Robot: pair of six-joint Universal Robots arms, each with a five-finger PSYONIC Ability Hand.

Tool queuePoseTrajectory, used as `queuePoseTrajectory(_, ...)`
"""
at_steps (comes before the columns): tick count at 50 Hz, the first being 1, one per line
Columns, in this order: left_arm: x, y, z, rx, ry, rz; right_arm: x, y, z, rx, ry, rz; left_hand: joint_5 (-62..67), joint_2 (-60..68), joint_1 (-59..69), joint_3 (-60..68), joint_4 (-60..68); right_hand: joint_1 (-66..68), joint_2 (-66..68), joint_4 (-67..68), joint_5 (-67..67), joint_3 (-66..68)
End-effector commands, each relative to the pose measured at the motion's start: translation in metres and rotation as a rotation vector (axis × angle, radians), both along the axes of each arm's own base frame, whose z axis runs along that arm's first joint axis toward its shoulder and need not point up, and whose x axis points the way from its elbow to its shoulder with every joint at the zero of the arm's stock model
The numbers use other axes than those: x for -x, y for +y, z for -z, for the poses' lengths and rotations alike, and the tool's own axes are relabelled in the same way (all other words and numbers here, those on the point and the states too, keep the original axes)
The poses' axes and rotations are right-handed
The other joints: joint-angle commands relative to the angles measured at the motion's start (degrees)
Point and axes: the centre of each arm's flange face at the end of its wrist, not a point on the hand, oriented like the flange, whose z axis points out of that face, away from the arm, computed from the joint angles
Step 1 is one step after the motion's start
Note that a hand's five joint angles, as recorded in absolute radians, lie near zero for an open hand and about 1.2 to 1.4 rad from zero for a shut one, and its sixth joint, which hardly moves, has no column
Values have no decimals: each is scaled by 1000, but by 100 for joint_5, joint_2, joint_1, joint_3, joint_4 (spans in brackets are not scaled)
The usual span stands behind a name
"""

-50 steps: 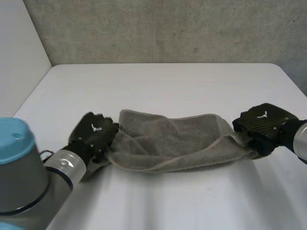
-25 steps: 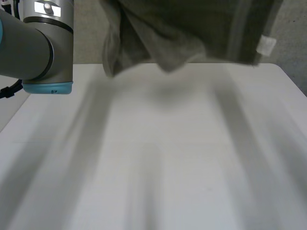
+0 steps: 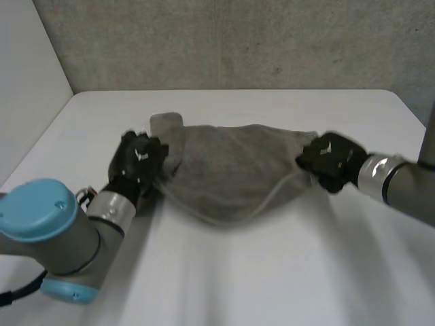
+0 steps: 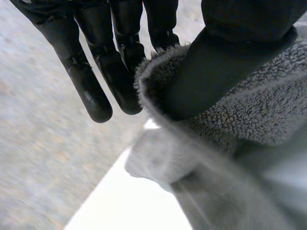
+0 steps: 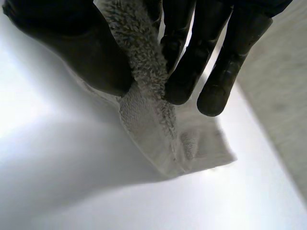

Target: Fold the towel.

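Coarse, fuzzy looped terry cloth in grey makes up the towel [image 3: 231,170], edged by a flatter woven hem [image 3: 272,195]. The white table [image 3: 272,272] is smooth and matt, with a faint sheen. The left hand [image 3: 139,157] and right hand [image 3: 329,157] look like hard black plastic, satin-finished. A smooth light-blue cap [image 3: 34,209] tops the matt grey left arm [image 3: 71,252]. The far wall [image 3: 238,41] is rough, speckled concrete.

Grey terry towel [image 3: 231,173] was strung across the middle of the table [image 3: 272,272], bunched and creased, near edge sagging in a curve. The left hand [image 3: 139,159] pinched one end, the right hand [image 3: 329,157] the other. A corner poked out beyond the left end.
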Motion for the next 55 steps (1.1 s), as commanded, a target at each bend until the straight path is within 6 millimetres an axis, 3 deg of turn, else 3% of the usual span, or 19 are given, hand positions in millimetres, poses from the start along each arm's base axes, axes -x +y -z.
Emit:
queuePoseTrajectory(1, -4, 8, 8, -33, -15, -1, 11, 6, 23, -45, -13, 47, 1183, 1023, 1326, 1024, 1018, -1667, -1680, -1586, -1620, -1597)
queuePoseTrajectory(10, -4, 11, -20, 26, 27, -1, 21, 11, 17, -29, -145, 140, 1183, 1023, 1326, 1024, 1018, -4433, -4446, -4352, -4385, -4363)
queuePoseTrajectory(15, -4, 13, -28, 46, 38, 1, 23, 32, 25, -94, -209, 177, 1183, 1023, 1326, 1024, 1018, -5576, -5588, -5495, -5528, -5506)
queuePoseTrajectory(28, -4, 13, -32, 54, 42, 1, 18, 72, 60, -226, -280, 229, 1183, 1023, 1326, 1024, 1018, -5661, -5674, -5580, -5614, -5591)
queuePoseTrajectory(37, -4, 13, -32, 54, 42, 1, 18, 72, 66, -183, -293, 291, 1183, 1023, 1326, 1024, 1018, -5526, -5539, -5445, -5479, -5457)
queuePoseTrajectory(43, -4, 13, -33, 54, 42, 1, 15, 66, 68, -136, -322, 306, 1183, 1023, 1326, 1024, 1018, -4652, -4664, -4571, -4604, -4582)
queuePoseTrajectory(50, -5, 13, -29, 44, 39, -1, 24, 51, 59, -30, -327, 406, 1183, 1023, 1326, 1024, 1018, -1511, -1524, -1430, -1463, -1441)
queuePoseTrajectory(55, -6, 15, -22, 27, 31, -1, 26, 51, 52, -2, -329, 418, 1183, 1023, 1326, 1024, 1018, -97, -110, -16, -50, -27)
